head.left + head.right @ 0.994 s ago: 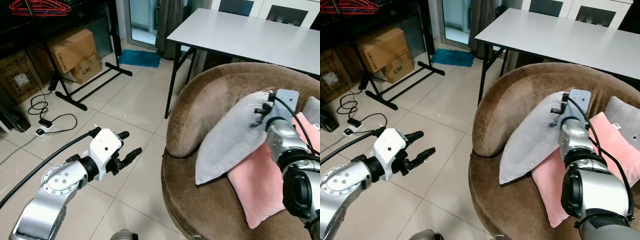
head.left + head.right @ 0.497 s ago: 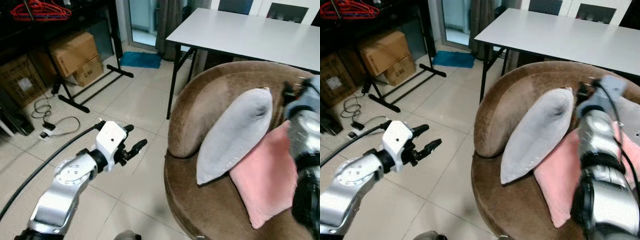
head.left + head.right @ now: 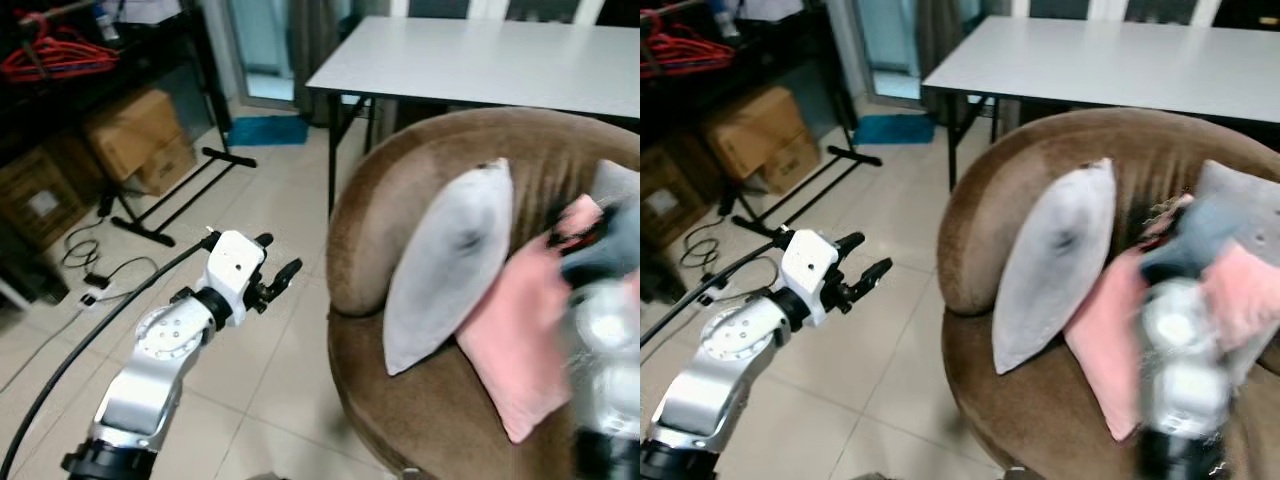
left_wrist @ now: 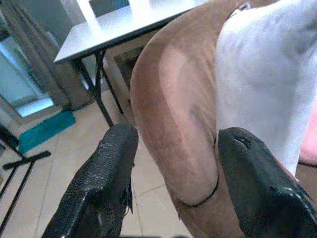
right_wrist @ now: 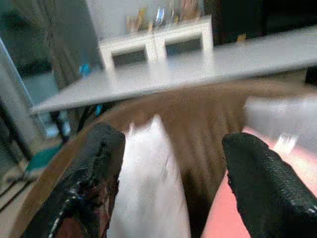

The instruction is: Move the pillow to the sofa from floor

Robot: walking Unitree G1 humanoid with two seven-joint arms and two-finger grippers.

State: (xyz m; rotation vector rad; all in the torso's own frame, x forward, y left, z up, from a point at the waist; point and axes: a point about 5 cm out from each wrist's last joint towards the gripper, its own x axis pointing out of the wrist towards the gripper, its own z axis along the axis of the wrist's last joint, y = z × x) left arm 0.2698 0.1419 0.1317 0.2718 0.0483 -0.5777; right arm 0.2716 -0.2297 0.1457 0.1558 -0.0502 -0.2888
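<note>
The grey pillow [image 3: 445,265] stands on the round brown sofa [image 3: 385,215], leaning against its backrest and partly over a pink pillow [image 3: 520,340]. My right arm [image 3: 603,310] is a blur over the pink pillow, apart from the grey one. In the right wrist view my right gripper [image 5: 173,153] is open, its fingers [image 5: 94,183] wide apart with nothing between them, facing the grey pillow [image 5: 151,188]. My left gripper [image 3: 277,277] is open above the tiled floor, left of the sofa, and in its wrist view the gripper [image 4: 173,153] frames the sofa's side.
A white table [image 3: 480,60] stands behind the sofa. A second grey pillow [image 3: 615,185] lies at the sofa's right. Cardboard boxes [image 3: 130,140], a black rack's feet [image 3: 170,205], red hangers [image 3: 60,55] and a floor cable [image 3: 90,285] are at the left. A teal mat [image 3: 265,130] lies by the door.
My right gripper has let go of the grey pillow and drawn back toward me, now blurred. The pillow stays leaning on the backrest. The left arm has reached further forward.
</note>
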